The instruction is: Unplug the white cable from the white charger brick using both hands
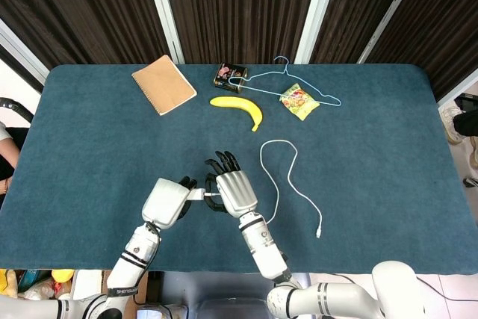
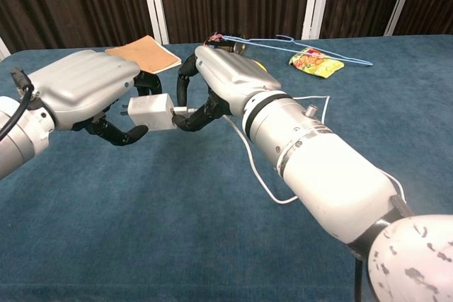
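Observation:
My left hand (image 2: pixel 85 93) (image 1: pixel 166 201) holds the white charger brick (image 2: pixel 151 112) (image 1: pixel 196 194) above the table, its prongs pointing left. The white cable's plug (image 2: pixel 185 111) still sits in the brick's right face, and my right hand (image 2: pixel 223 79) (image 1: pixel 233 191) pinches that plug between thumb and a finger. From there the white cable (image 1: pixel 287 177) (image 2: pixel 251 164) trails right over the blue cloth in a loop, and its free end (image 1: pixel 318 233) lies near the front edge. Both hands are close together, almost touching.
At the far side of the blue table (image 1: pixel 89 147) lie a brown notebook (image 1: pixel 163 84), a banana (image 1: pixel 239 108), a small dark packet (image 1: pixel 231 76), a light-blue wire hanger (image 1: pixel 299 84) and a yellow snack bag (image 1: pixel 299 101).

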`<move>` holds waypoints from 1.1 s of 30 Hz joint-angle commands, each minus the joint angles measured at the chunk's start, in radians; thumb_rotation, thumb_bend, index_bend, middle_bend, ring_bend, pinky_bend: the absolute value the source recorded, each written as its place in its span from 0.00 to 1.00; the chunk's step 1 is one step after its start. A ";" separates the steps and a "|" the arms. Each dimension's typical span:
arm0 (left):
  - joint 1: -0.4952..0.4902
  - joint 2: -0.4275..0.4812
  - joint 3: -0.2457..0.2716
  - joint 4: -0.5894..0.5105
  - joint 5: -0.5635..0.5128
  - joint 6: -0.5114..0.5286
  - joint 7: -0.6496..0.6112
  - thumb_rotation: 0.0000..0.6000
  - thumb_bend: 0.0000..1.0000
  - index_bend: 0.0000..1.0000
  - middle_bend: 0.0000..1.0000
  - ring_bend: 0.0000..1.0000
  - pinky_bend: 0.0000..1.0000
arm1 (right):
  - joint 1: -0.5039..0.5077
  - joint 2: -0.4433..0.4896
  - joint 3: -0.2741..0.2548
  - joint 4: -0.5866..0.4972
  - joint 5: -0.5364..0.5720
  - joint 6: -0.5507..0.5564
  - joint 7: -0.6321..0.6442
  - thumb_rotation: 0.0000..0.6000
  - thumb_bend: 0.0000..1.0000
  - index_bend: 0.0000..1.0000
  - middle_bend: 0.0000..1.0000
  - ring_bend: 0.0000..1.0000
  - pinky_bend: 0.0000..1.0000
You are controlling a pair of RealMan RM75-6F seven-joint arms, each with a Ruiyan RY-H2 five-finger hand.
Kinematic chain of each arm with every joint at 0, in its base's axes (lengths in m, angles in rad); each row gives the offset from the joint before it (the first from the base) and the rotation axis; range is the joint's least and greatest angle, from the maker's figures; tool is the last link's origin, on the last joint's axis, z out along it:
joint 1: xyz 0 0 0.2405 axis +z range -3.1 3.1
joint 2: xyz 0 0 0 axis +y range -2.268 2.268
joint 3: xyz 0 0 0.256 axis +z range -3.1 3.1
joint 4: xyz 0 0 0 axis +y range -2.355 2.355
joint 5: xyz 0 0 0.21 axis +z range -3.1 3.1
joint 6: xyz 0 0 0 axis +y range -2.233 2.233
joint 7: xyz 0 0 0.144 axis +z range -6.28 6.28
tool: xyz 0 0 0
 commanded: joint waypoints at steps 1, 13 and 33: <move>0.000 -0.002 -0.002 0.006 0.002 0.002 -0.002 1.00 0.66 0.70 0.77 1.00 1.00 | 0.001 0.001 0.004 -0.007 0.015 0.002 -0.013 1.00 0.62 0.90 0.31 0.11 0.00; 0.001 -0.008 -0.003 0.028 0.013 0.005 -0.012 1.00 0.66 0.70 0.77 1.00 1.00 | -0.004 0.040 -0.004 -0.051 0.046 0.011 -0.057 1.00 0.66 0.91 0.31 0.11 0.00; -0.088 -0.164 -0.090 0.344 -0.144 -0.138 -0.064 1.00 0.56 0.69 0.72 0.98 1.00 | -0.112 0.303 -0.092 0.101 0.125 -0.079 -0.002 1.00 0.66 0.92 0.31 0.11 0.00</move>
